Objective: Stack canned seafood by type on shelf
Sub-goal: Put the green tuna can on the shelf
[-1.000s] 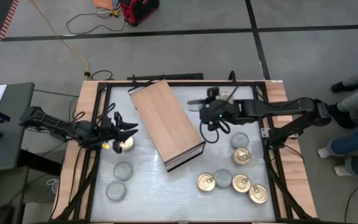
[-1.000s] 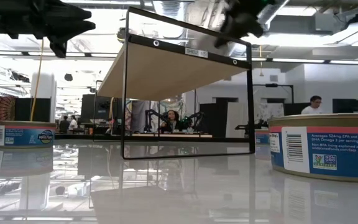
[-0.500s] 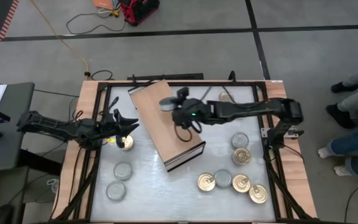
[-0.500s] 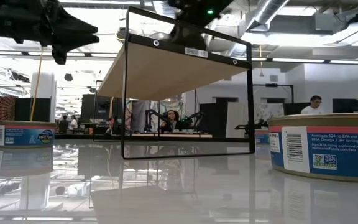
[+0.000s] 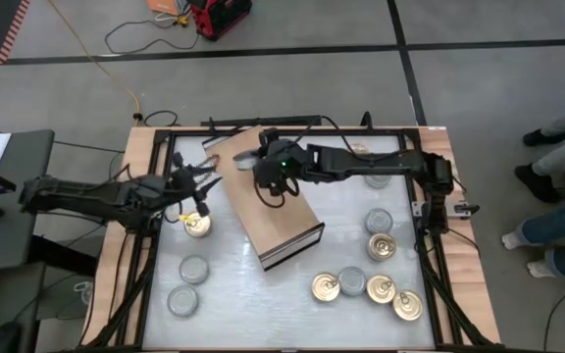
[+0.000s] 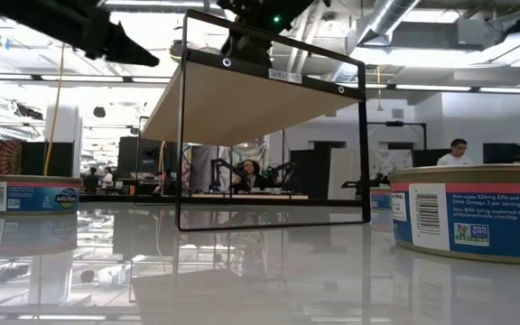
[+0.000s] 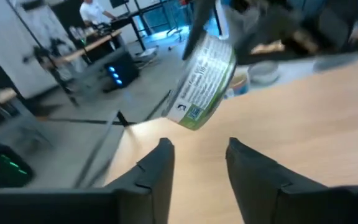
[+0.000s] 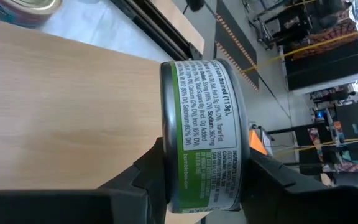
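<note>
Right claw (image 8: 194, 180) grips tin (image 8: 205, 134) above shelf (image 5: 263, 191).

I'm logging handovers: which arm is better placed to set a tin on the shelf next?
The right. Its tool is shut on a green-label tin over the shelf. The left tool is open and empty, by the shelf's left edge.

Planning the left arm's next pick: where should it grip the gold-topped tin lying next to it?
Pinch the gold-topped tin across its low round wall, straight down from above. It sits flat on the table, lid up, free on all sides, with the open left gripper close by. The right gripper holds a green-labelled tin over the shelf.
</note>
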Robot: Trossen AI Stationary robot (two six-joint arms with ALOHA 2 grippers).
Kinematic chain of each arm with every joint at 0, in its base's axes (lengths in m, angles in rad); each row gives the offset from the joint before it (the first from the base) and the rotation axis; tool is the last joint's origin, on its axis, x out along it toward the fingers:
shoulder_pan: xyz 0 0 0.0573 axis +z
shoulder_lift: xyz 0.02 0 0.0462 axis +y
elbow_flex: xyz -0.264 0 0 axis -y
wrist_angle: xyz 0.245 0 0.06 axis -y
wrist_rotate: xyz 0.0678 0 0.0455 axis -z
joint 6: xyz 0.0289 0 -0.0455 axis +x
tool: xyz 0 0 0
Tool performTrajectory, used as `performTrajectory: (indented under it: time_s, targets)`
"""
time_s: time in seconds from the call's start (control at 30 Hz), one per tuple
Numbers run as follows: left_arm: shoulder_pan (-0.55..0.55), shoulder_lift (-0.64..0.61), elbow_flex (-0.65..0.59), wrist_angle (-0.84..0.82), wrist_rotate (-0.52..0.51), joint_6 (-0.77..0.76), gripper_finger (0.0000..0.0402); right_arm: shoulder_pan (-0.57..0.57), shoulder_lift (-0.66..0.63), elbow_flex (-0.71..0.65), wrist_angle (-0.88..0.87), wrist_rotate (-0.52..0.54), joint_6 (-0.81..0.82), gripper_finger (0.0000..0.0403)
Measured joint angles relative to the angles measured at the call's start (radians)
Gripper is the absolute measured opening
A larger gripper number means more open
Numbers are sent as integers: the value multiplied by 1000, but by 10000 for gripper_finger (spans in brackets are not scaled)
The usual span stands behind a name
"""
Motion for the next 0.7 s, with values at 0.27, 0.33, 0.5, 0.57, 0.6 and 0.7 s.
performTrajectory:
  time_s: [0.27,0.33,0.5,0.57,0.6,0.7]
  targets:
    - [36,179,92,59,-13,126,233,-6,0,0,5,-43,1,179]
    - [37,220,121,70,-5,137,251,-6,0,0,5,-44,-1,179]
    - [37,320,158,93,4,200,278,-4,0,0,6,-51,0,179]
    - [37,350,165,102,3,216,280,-2,0,0,4,-51,4,179]
    - [37,363,169,107,-5,221,279,1,0,0,4,-50,4,179]
    - [37,398,178,106,-52,236,261,5,0,0,4,-51,-2,179]
